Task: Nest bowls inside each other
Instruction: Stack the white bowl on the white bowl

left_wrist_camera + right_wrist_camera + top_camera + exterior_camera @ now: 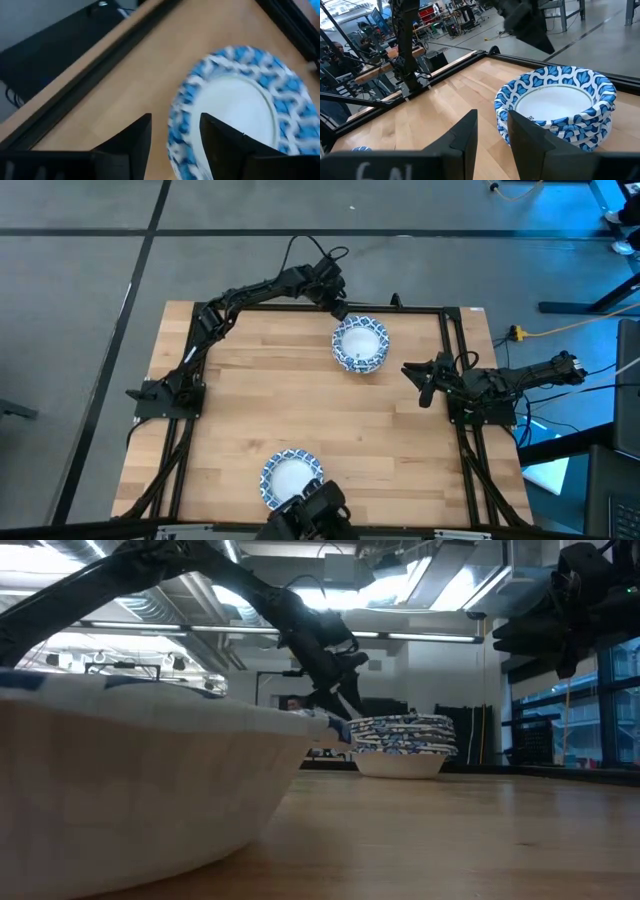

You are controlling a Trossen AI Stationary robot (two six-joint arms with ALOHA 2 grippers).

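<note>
While the left gripper (338,308), fingers apart and empty, hangs beside the nested blue-and-white patterned paper bowls (360,344), a single matching bowl (291,477) lies well apart from them.

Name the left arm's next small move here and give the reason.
Probably lift the left gripper clear of the stack of bowls at the table's far side: its fingers stand apart with the rim between them, so that bowl looks released. One lone bowl at the near edge is left to fetch.
</note>
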